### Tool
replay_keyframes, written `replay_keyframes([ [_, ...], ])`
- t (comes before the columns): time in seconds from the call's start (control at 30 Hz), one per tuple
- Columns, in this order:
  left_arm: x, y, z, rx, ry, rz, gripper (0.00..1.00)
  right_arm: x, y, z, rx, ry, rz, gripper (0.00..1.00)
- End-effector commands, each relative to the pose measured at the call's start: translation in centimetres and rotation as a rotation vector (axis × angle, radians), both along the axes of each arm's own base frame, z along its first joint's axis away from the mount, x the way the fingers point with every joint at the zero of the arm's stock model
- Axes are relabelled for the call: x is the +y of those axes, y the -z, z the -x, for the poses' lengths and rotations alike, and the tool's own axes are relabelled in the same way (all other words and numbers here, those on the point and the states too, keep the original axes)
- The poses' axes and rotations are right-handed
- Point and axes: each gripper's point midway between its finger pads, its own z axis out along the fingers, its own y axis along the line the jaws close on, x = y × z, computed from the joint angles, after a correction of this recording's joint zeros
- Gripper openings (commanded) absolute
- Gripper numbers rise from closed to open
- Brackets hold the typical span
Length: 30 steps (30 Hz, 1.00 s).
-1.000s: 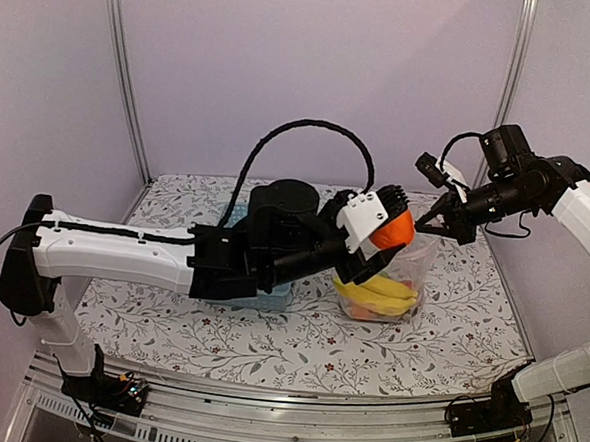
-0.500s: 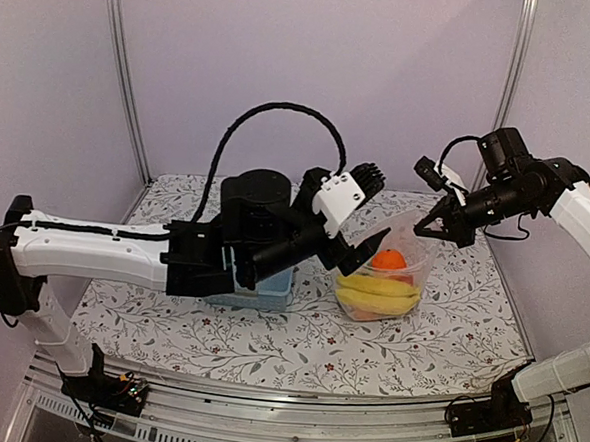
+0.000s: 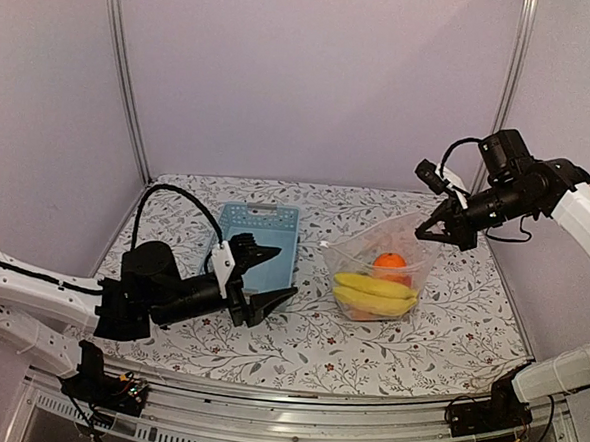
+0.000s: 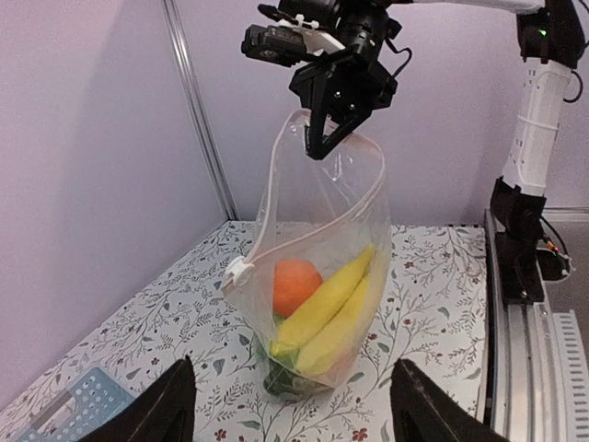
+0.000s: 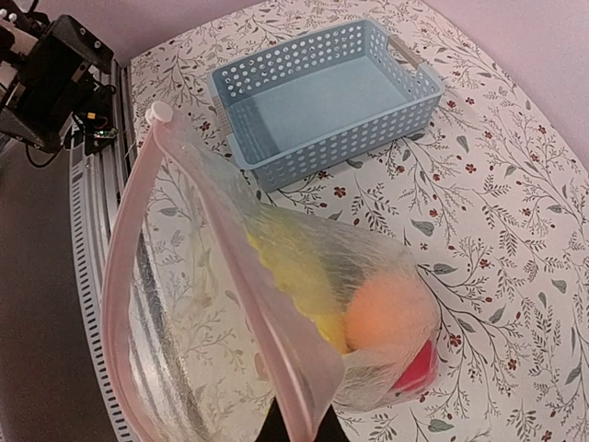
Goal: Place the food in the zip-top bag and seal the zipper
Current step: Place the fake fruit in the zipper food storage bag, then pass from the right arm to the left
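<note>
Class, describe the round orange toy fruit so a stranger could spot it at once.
On the floral-clothed table, right of the blue basket, stands a clear zip-top bag whose top edge the right gripper pinches. The orange sits inside it, above the yellow bananas: the only round, orange piece there.

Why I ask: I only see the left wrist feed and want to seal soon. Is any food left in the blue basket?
Observer: No. The right wrist view shows the blue basket bare inside.
Operator: I see an orange and bananas in the zip-top bag. Anything else?
Observer: Yes, a red piece lies next to the orange, deep in the bag.
Operator: Where is my left arm relative to the basket?
Observer: In the top view, the left gripper is at the basket's near edge, pointing toward the bag.
</note>
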Motion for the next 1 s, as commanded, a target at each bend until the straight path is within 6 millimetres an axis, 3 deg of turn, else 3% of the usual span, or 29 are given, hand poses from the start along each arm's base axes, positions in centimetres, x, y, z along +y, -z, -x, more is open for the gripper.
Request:
replay_keyframes([
  [0.0, -0.3, -0.8, -0.1, 0.004, 0.098, 0.104, 0.70, 0.1, -0.1, 1.7, 0.030, -0.036, -0.019, 0.02],
  [0.27, -2.3, 2.2, -3.8, 0.013, 0.070, 0.096, 0.65, 0.1, 0.2, 2.2, 0.045, -0.046, -0.022, 0.03],
  [0.43, -3.8, 2.6, -5.5, 0.029, 0.111, 0.149, 0.61, 0.1, 0.1, 2.3, 0.044, -0.047, -0.022, 0.03],
  [0.73, -7.5, 3.1, -6.0, 0.023, 0.234, 0.208, 0.50, 0.1, 0.4, 2.2, 0.053, -0.050, -0.017, 0.03],
  [0.97, -8.6, 3.3, -6.7, 0.037, 0.282, 0.227, 0.31, 0.0, 0.5, 2.1, 0.043, -0.047, -0.013, 0.03],
])
